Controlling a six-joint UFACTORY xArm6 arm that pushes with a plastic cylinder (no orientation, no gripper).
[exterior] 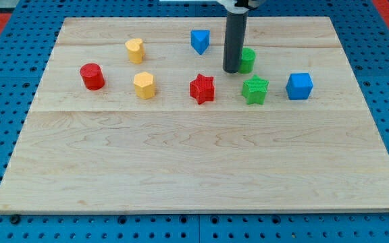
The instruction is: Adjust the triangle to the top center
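The blue triangle block (200, 40) lies near the view's top, a little right of centre on the wooden board (201, 162). My tip (233, 69) rests on the board to the lower right of the triangle, apart from it. The tip touches or nearly touches the left side of a green cylinder (248, 60), which the rod partly hides.
A green star (255, 89) and a blue cube (300, 86) lie below right of the tip. A red star (202, 88) lies below left. A yellow heart-like block (135, 50), a yellow hexagon (144, 85) and a red cylinder (92, 76) stand at the left.
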